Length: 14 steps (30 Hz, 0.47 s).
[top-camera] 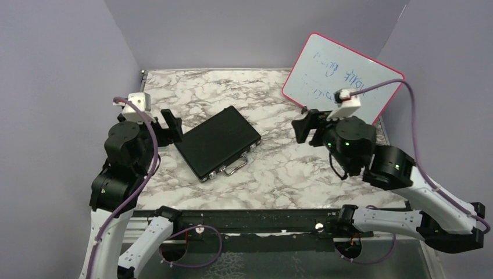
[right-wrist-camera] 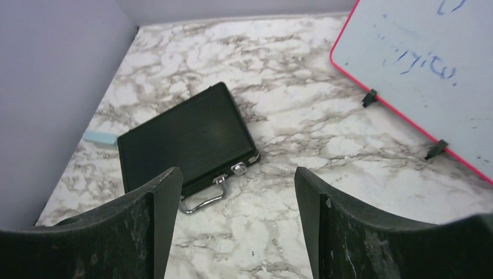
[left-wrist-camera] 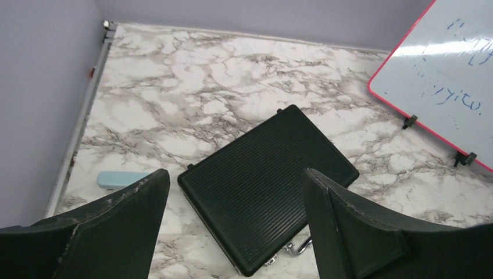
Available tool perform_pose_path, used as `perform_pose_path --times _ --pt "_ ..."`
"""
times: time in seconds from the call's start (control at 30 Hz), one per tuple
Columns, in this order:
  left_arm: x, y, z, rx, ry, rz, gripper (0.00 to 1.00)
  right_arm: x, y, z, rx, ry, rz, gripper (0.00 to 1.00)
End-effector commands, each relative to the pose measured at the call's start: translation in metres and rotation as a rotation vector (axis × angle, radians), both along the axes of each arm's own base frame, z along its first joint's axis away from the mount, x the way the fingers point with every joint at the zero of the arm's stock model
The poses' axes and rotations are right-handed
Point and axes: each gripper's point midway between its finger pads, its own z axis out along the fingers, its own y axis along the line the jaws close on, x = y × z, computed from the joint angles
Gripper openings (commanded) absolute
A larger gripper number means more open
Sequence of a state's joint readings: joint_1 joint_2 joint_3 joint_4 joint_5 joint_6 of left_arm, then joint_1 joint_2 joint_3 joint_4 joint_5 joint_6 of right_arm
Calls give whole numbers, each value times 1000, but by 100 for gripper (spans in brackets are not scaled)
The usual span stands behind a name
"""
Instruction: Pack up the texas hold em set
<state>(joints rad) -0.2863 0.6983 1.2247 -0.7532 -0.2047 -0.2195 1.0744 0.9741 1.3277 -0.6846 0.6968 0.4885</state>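
Fingers first: my left gripper (left-wrist-camera: 234,174) has its two dark pads (left-wrist-camera: 116,232) spread wide with nothing between them. My right gripper (right-wrist-camera: 237,171) is likewise spread and empty. Neither touches anything, and both hang above the marble-patterned table (top-camera: 290,174).

Just ahead of and below the left gripper, between my two hands, lies the black briefcase (top-camera: 218,141) of the hold em set. It lies flat with the lid down, turned at an angle, and its silver handle (right-wrist-camera: 203,200) is on the edge nearest my bases. A silver latch (right-wrist-camera: 238,168) shows beside the handle; I cannot tell whether it is snapped home. No chips, cards, dice or buttons are visible loose anywhere. I judge that the contents are inside and the packing is at or near its end.

Handling, as a judgement: the shell is ribbed and looks rigid, so it should not give under a pinch. A full load of chips would make it heavy for its size. The flat lid is too broad for my jaws, so the handle or a thin edge of the case is the sound place to take hold. The smooth tabletop would likely let it slide if pushed.

Below the left gripper, just beside the case's corner, lies a small light-blue oblong object (left-wrist-camera: 119,179). Farthest off, ahead and right of the right gripper, a pink-framed whiteboard (top-camera: 343,72) with blue writing stands propped on small black feet.
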Motion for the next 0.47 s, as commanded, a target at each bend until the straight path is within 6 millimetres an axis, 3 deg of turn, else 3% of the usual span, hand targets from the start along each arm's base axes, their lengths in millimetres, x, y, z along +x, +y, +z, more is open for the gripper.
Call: perform_pose_path --times 0.0,0.17,0.43 --pt "-28 25 46 26 -162 70 88 -7 -54 32 -25 -115 -97 75" --pt "-47 28 66 -6 -228 62 89 -19 -75 53 58 -183 -81 75" --pt "-48 22 59 -70 -212 49 89 -25 -90 50 55 -184 -94 77"
